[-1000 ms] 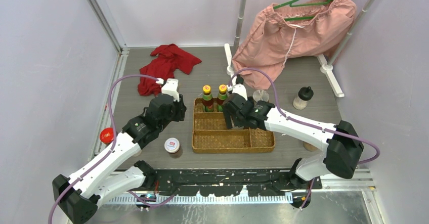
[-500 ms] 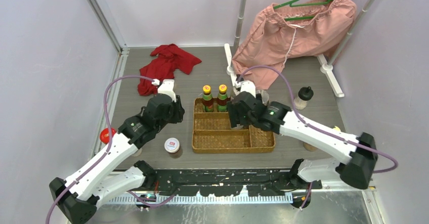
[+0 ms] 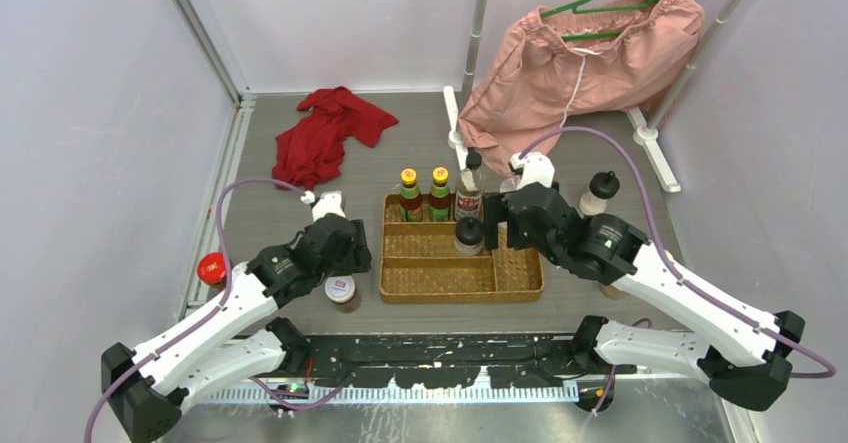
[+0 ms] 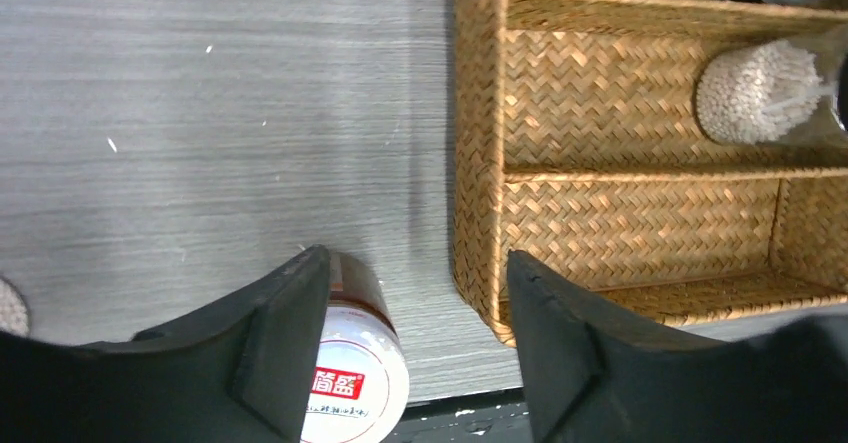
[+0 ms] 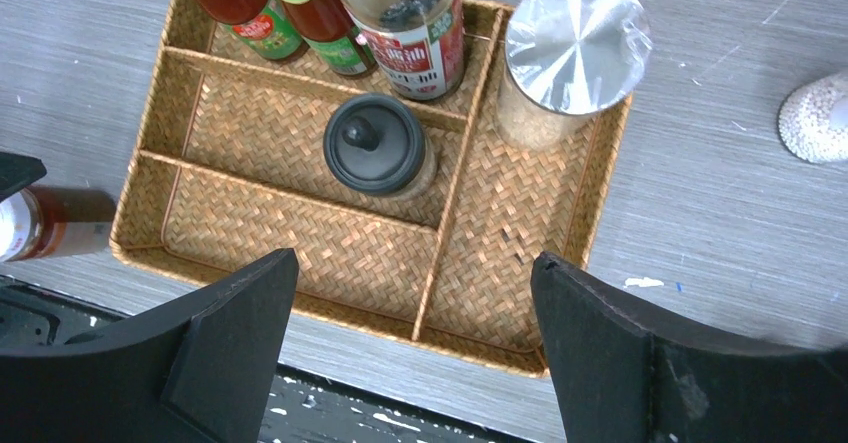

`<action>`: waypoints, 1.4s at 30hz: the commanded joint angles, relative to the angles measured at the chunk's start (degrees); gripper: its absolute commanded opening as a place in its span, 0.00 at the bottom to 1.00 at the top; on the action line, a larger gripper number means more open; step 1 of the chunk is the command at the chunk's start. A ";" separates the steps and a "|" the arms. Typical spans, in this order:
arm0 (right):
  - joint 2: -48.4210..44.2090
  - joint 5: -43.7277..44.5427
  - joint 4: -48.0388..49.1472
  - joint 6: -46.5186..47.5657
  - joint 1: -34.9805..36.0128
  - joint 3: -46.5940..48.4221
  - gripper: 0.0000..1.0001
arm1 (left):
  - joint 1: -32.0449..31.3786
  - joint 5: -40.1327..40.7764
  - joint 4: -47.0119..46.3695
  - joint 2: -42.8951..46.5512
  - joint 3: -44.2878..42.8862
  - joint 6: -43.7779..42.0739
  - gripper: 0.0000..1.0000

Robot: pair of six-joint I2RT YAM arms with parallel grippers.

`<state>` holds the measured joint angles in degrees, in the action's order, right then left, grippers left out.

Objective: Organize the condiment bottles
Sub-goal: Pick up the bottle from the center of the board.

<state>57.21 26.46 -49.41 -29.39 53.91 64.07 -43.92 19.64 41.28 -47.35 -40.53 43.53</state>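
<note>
Evidently the left gripper, jaws apart and empty, hangs off-centre over the white-lidded jar standing just beside the wicker tray; it should shift until the jar sits between both fingers, then close. The right gripper gapes empty above the tray
</note>
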 commanded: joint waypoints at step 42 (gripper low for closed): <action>-15.26 0.51 -1.74 -2.97 0.27 -9.98 0.91 | -10.18 7.96 17.79 -7.33 -1.59 22.36 0.60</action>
<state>42.72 26.06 -52.34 -31.66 53.93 54.04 -53.21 25.17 60.16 -53.54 -40.21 64.36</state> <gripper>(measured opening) 0.918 0.647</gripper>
